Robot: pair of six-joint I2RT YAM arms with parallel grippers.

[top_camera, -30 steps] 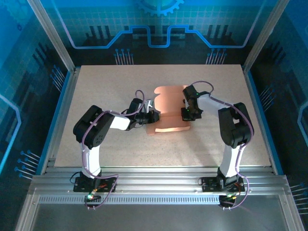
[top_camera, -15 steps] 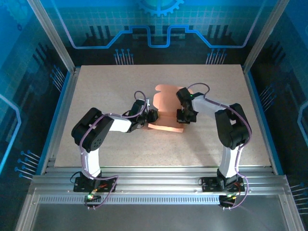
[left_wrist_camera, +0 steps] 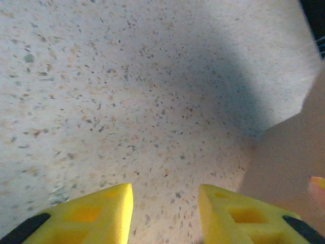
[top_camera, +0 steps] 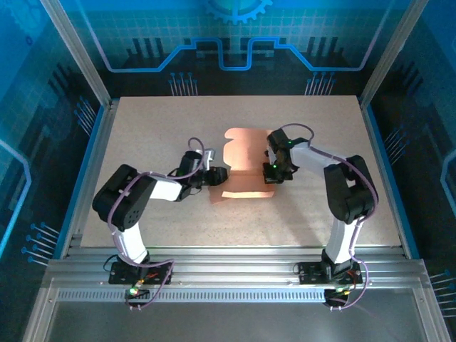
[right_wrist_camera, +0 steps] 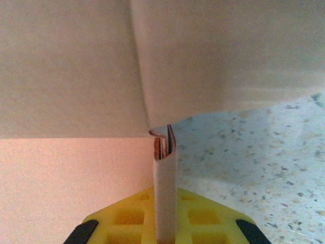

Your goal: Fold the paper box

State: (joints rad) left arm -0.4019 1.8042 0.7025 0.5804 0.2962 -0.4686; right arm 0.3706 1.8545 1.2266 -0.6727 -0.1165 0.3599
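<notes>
Backed off, left hand [left_wrist_camera: 165,192] gapes over table [top_camera: 157,135]; right hand [right_wrist_camera: 165,203] pinches paper box [top_camera: 246,153].

The salmon-orange paper box [top_camera: 244,165] lies mid-table, part-folded, its far panel raised and near panel flat.

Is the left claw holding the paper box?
No, the left claw is open, table showing between its fingers, and the paper box lies beside it.

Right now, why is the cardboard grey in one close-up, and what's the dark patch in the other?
Right wrist view: the paper box is shaded greyish above, salmon where lit below left. Left wrist view: a soft shadow lies on the table; the paper box looks blurred, too near the lens.
</notes>
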